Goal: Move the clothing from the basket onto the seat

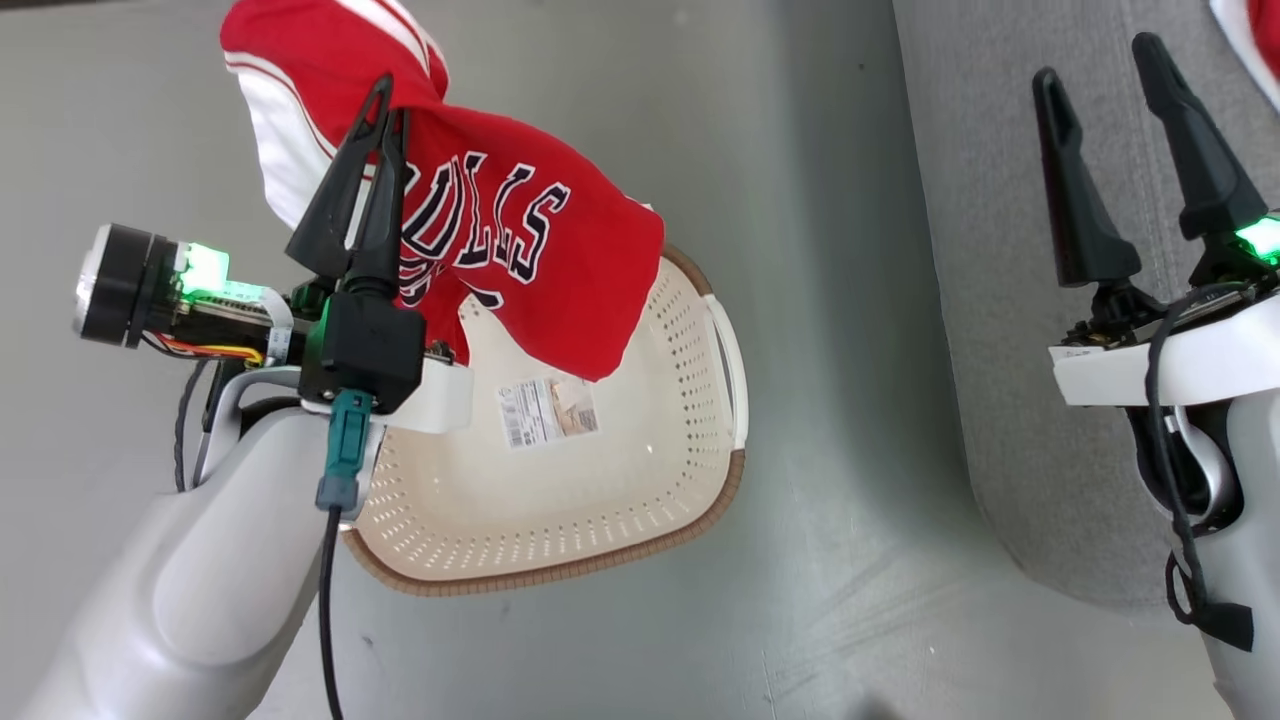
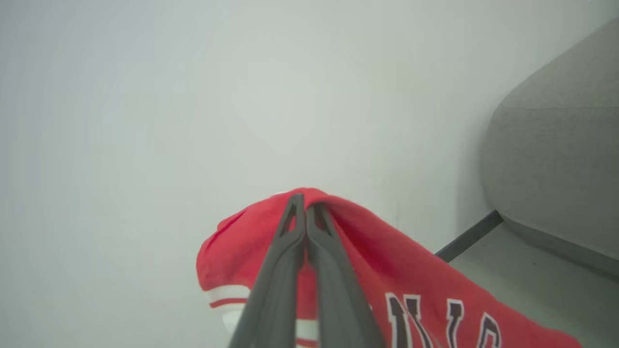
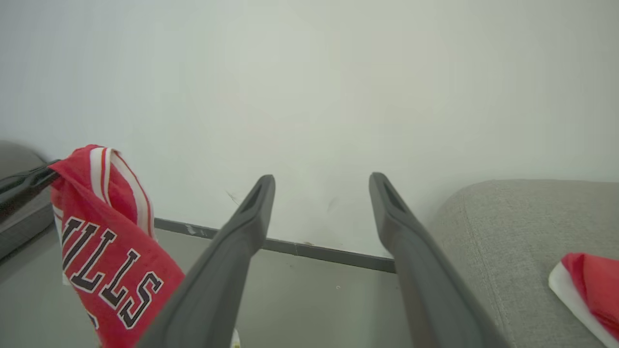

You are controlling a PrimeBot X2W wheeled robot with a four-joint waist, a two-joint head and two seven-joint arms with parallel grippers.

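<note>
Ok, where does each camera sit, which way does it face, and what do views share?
Head view: on the head, looking down at the basket on the floor; both forearms show, left fingers shut on the red jersey, right fingers open.
Left wrist view: along its shut fingers and the jersey toward the wall.
Right wrist view: between its open fingers toward the wall; a red garment lies on the sofa.
Shared: jersey, sofa.
</note>
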